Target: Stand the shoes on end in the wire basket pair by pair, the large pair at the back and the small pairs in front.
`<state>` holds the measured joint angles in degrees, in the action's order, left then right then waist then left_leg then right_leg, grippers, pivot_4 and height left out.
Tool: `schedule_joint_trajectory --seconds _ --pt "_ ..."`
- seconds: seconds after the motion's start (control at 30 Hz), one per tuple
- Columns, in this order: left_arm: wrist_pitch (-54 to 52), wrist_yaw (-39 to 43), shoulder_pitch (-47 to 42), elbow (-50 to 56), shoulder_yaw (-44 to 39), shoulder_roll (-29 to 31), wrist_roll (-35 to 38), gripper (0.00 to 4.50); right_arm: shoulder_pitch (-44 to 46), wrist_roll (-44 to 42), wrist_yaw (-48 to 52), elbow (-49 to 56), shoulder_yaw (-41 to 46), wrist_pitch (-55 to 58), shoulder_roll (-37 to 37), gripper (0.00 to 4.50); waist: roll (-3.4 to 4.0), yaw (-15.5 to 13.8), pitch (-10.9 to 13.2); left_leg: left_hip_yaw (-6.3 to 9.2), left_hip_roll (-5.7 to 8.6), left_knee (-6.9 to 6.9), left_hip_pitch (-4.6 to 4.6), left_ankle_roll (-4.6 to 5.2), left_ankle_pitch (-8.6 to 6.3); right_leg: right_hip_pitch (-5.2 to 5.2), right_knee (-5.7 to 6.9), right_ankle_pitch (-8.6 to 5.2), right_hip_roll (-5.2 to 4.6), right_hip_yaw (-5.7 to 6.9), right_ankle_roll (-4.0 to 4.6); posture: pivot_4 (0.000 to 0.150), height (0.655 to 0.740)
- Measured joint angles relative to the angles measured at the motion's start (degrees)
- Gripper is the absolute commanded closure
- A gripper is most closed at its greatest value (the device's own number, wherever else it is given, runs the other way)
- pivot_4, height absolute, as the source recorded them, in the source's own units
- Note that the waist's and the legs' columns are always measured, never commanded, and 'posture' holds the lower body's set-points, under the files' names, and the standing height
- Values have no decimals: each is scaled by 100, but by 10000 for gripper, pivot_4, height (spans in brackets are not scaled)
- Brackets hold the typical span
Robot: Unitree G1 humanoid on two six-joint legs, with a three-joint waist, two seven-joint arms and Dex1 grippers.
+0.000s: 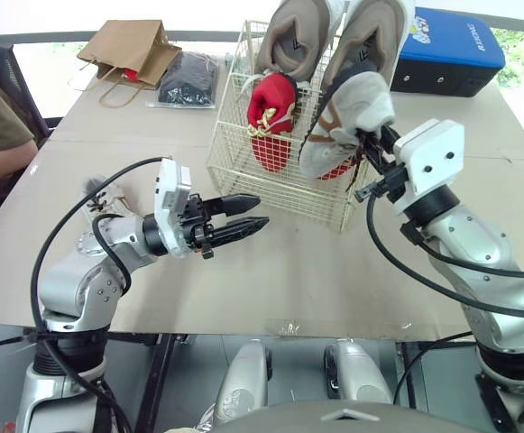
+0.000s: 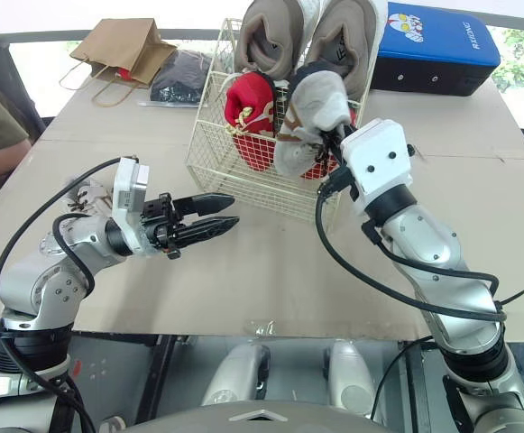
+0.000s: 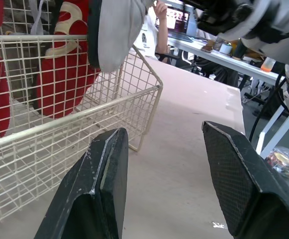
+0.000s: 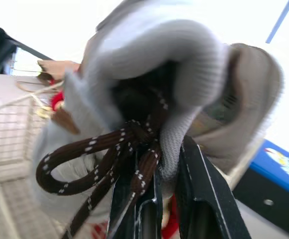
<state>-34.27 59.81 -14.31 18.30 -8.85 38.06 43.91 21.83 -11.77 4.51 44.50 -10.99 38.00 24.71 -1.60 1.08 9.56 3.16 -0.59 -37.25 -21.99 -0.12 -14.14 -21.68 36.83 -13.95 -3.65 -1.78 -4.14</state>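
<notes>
Fingers (image 4: pixel 199 194) of my right gripper (image 1: pixel 370 142) pinch the grey shoe (image 1: pixel 352 113) by its collar, over the front right corner of the wire basket (image 1: pixel 234 167), beside a red shoe (image 1: pixel 271 122). The large tan pair (image 1: pixel 334 36) stands behind. My left gripper (image 1: pixel 254 213) hangs parted and empty near the basket.

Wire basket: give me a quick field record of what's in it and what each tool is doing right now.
basket: wire basket, upright on the table
back row: large tan pair, standing on end
front row: red shoes, standing on end
right tool: shut on the grey shoe, toe down at the basket's front right
left tool: open, empty, above the table in front of the basket
</notes>
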Motion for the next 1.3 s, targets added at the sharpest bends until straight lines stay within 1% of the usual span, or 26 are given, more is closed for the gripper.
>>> schedule_joint_trajectory --seconds 0.2,0.3,0.37,0.47,0.53,0.63,0.67,0.77,0.9,0.93,0.97,1.17,1.27,1.3 --pt "8 -16 -15 -1 48 -12 0 18732 127 48 84 60 27 328 -142 45000 1 1 1 0 -1 0 2 0 0 -1 0 -1 0 0 0 1500 7400" --pt "8 -35 -13 12 47 -12 1 18732 261 243 100 27 -50 485 -155 45000 2 5 1 0 -1 0 2 0 0 -3 -1 -1 0 0 0 1500 7400" --pt "8 -62 -12 28 47 -12 3 18732 377 423 4 -69 -142 587 -292 45000 1 7 1 0 -1 0 3 0 0 -4 -1 -1 0 1 0 1500 7400" --pt "0 -157 -14 41 44 -16 6 18732 596 451 -286 -263 -65 937 -1131 45000 2 31 1 6 -4 2 5 0 0 -4 0 -1 4 1 0 1500 7400" --pt "-16 -213 -14 78 43 -17 11 18732 782 276 -486 -357 227 1402 -1909 45000 3 63 2 23 -6 5 5 -1 0 -5 0 0 7 1 1 1500 7400" --pt "-37 -245 -14 104 43 2 16 18732 980 -14 -458 -424 535 1945 -2278 45000 8 92 5 29 -3 7 1 -1 0 -8 -3 0 3 0 1 1500 7400" --pt "-39 -225 -13 104 44 30 15 18732 1061 -50 -401 -402 597 2091 -2230 45000 10 96 6 29 -2 10 0 -1 0 -9 -5 0 2 0 1 1500 7400" --pt "-36 -145 -13 102 44 95 10 18732 1173 -123 -199 -303 707 2420 -1771 45000 12 111 7 26 -2 23 1 -1 0 -10 -11 -2 2 2 4 1500 7400" --pt "-36 -154 -21 100 48 95 11 18732 1101 -111 -68 -208 733 2495 -1364 45000 14 119 9 19 -2 42 1 -1 0 -15 -11 -11 3 4 16 1500 7400" --pt "-36 -160 -21 101 48 92 12 18732 1034 -85 -49 -145 696 2475 -1294 45000 14 122 9 19 -2 48 1 -1 0 -16 -11 -13 4 6 19 1500 7400" --pt "-40 -191 -15 117 45 86 18 18732 911 -3 13 2 520 2363 -1005 45000 16 121 10 17 -2 57 0 -1 0 -19 -11 -16 3 10 23 1500 7400" --pt "-152 -274 35 144 -24 90 141 18732 533 289 250 404 10 1903 -200 45000 13 139 9 18 -3 77 1 -1 0 -27 -16 -21 3 13 28 1500 7400" --pt "-152 -279 93 144 -41 100 137 18732 582 266 371 421 39 1920 -188 45000 12 137 10 19 -4 77 0 -2 0 -29 -16 -22 4 15 28 1500 7400" --pt "-153 -280 94 141 -62 103 136 18732 668 203 395 423 123 2041 -350 45000 12 135 11 20 -4 77 0 -2 1 -29 -15 -21 5 15 28 1500 7400"
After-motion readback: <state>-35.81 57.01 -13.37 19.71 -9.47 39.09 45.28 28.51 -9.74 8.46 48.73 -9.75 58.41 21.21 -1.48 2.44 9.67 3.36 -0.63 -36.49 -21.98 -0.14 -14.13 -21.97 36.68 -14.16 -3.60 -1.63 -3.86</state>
